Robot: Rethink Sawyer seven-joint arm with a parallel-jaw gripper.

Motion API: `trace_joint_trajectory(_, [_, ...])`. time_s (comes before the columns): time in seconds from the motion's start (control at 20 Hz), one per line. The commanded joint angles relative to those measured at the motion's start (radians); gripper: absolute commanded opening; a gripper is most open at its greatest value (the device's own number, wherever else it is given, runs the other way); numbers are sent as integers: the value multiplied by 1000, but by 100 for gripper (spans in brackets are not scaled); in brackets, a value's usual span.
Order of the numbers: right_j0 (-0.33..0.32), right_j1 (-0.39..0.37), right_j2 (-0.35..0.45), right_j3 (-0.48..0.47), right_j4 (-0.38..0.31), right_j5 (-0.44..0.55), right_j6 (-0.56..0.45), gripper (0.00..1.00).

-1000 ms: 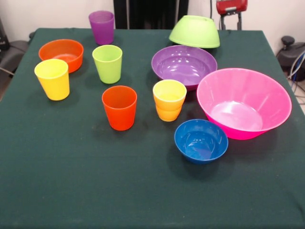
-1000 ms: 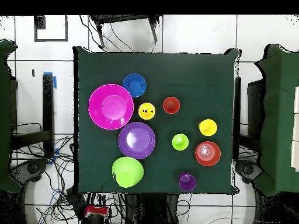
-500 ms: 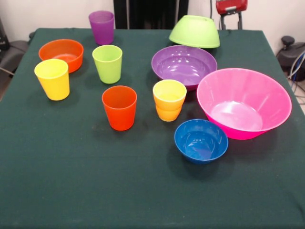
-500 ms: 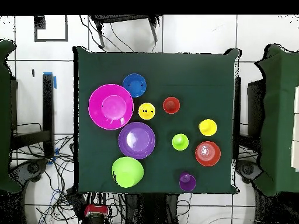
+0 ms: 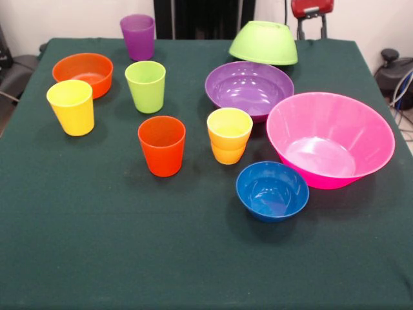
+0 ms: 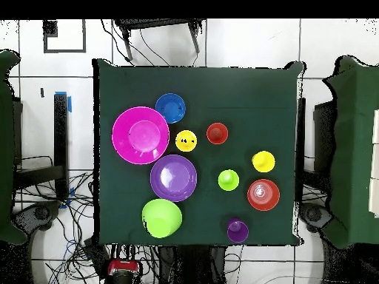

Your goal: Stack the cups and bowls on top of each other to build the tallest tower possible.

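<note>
All cups and bowls stand on the dark green table [image 5: 193,258]. The bowls are a very large pink one [image 5: 330,139], a purple one [image 5: 249,87], a small blue one [image 5: 271,190], an orange one [image 5: 82,72], and a lime green bowl [image 5: 263,42] lying upside down at the far edge. The cups are purple [image 5: 138,37], lime green [image 5: 145,86], yellow [image 5: 70,106], orange-red [image 5: 161,145] and yellow-orange [image 5: 229,134], all upright. My gripper [image 5: 312,9] is drawn back beyond the table's far edge, behind the lime green bowl, and holds nothing. It also shows in the overhead view [image 6: 122,267].
A dark chair or stand [image 5: 395,68] sits off the table's right side in the front view. Cables lie on the tiled floor [image 6: 52,229] around the table in the overhead view.
The gripper has risen very slightly at the top edge of the front view. No cup or bowl has moved.
</note>
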Motion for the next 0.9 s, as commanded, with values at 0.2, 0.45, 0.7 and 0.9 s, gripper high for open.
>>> trace_joint_trajectory(0.2, [-27, 189, 68, 208, -125, 151, 90, 100])
trace_joint_trajectory(0.45, [-30, 192, 82, 222, -133, 146, 97, 100])
trace_joint_trajectory(0.7, [-40, 206, 81, 231, -149, 148, 81, 100])
trace_joint_trajectory(0.9, [-55, 229, 78, 216, -171, 137, 79, 100])
